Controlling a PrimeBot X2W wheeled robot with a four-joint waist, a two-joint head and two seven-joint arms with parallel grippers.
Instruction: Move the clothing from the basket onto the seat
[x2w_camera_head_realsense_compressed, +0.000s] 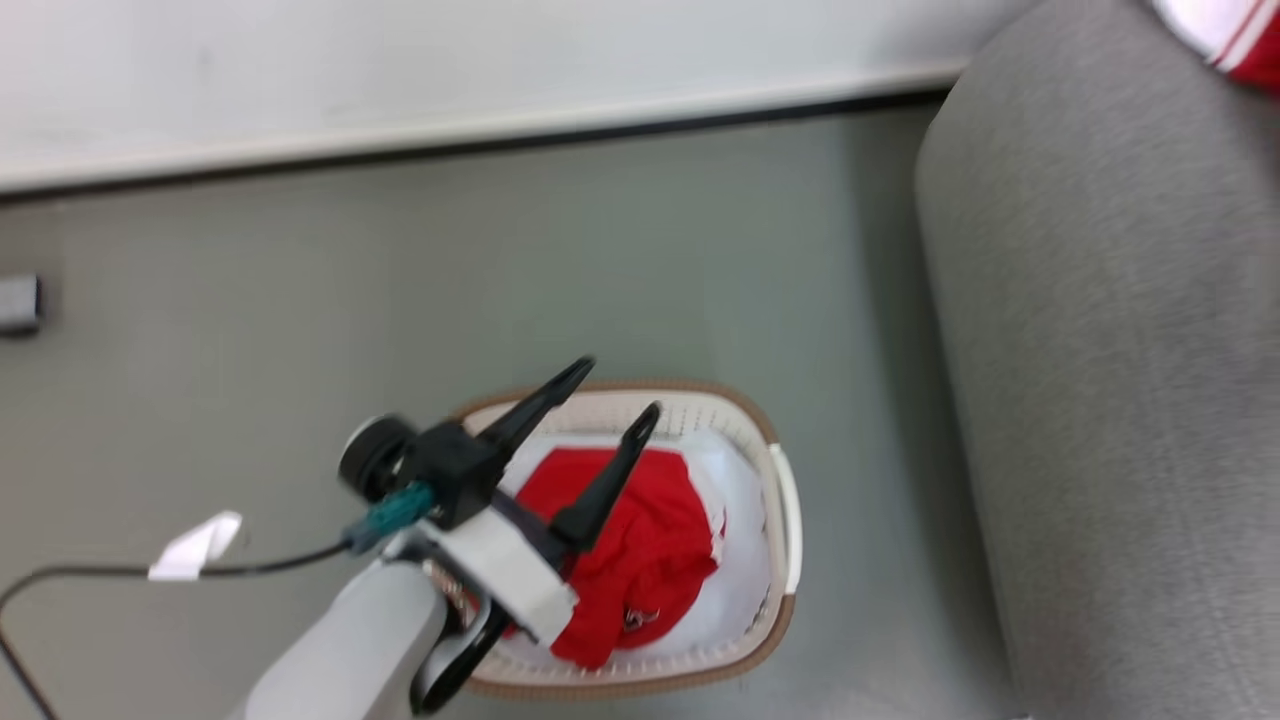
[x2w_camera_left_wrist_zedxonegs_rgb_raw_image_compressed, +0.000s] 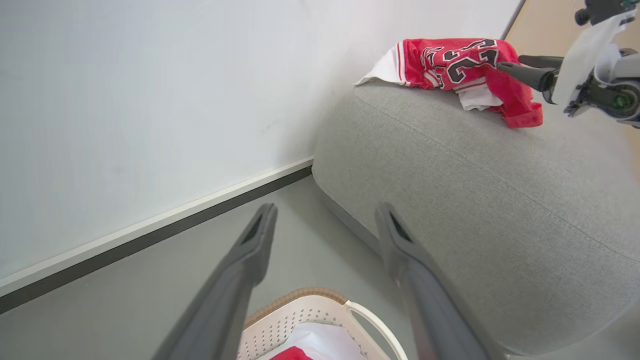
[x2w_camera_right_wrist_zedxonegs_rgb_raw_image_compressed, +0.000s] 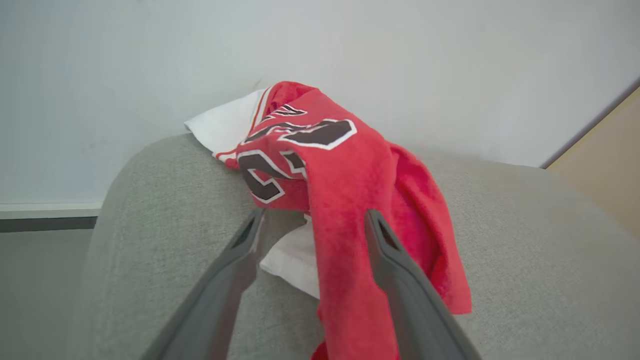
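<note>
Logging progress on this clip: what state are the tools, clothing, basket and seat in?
basket: upright, holding a crumpled red garment.
seat: bears the numbered jersey, crumpled.
left tool: open, empty, over the basket.
right tool: open, fingers either side of a jersey fold.

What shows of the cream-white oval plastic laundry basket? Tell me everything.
The cream-white oval plastic basket has perforated walls, a brown rim and a pale side handle. It stands upright on the grey floor beside the grey fabric sofa, apart from it. Inside lie a crumpled red garment and a plain white sheet. The open left gripper hangs over it.
</note>
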